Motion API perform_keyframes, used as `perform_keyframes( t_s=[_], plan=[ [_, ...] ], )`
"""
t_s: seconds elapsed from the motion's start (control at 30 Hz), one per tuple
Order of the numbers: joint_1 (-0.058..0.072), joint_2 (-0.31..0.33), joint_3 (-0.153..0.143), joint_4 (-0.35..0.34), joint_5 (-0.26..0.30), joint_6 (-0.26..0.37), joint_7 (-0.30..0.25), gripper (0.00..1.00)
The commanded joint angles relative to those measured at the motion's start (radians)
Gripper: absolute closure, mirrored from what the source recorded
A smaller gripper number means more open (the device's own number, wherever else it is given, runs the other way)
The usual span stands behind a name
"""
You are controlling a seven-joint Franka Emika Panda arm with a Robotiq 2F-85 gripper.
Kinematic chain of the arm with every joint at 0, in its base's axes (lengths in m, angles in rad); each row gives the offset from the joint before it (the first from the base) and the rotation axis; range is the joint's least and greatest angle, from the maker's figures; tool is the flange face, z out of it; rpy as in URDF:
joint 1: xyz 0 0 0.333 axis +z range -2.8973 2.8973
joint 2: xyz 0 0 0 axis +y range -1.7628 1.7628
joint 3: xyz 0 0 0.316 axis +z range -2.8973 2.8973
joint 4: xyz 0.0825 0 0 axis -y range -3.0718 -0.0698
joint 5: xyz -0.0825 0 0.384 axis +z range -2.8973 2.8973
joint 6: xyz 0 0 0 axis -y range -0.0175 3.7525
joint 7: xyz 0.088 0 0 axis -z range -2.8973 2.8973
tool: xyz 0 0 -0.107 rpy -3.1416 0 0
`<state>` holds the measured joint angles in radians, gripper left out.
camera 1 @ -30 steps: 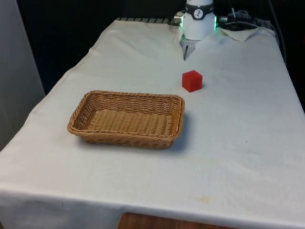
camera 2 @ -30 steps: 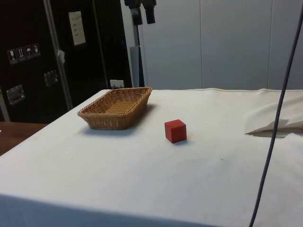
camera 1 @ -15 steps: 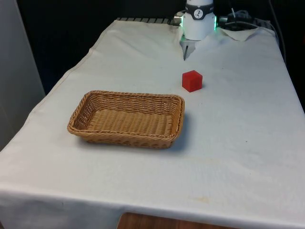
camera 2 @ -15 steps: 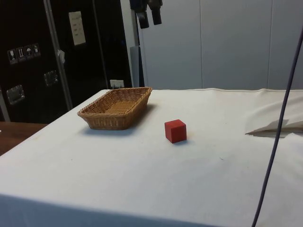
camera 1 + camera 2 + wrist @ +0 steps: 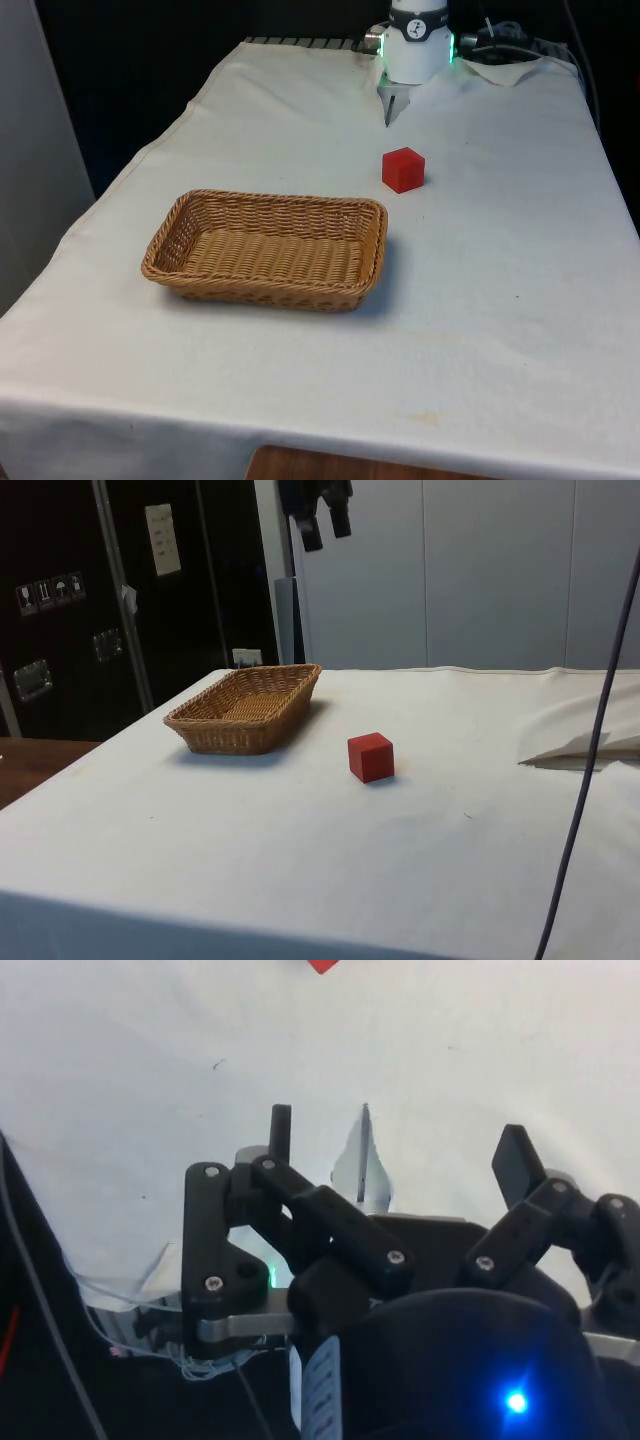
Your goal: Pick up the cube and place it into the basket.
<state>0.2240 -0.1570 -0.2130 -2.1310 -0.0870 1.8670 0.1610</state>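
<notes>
Shifts the end effector [image 5: 326, 522], fingers apart and empty, a little rightward in the side view since a second ago, high above the worktop [image 5: 500, 300], nearing the untouched red cube [image 5: 403, 169] lying right of and beyond the wicker basket [image 5: 266, 250].

1. Gripper [image 5: 326, 527] hangs high above the table [image 5: 300, 860], fingers pointing down.
2. Fingers [image 5: 280, 1132] spread wide apart, nothing between them.
3. Arm base [image 5: 417, 45] stands at the table's far end, upright.
</notes>
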Motion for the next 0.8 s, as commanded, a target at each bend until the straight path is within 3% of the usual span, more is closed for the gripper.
perform_keyframes(
  t_s=[0.0,0.33,0.77],
  plan=[
    [-0.001,0.001,0.002,-0.005,-0.011,0.01,0.022,0.0],
    [0.0,0.007,0.0,-0.003,-0.01,0.001,0.075,0.0],
    [0.0,0.015,0.001,-0.021,-0.005,0.036,0.177,0.0]
  ],
)
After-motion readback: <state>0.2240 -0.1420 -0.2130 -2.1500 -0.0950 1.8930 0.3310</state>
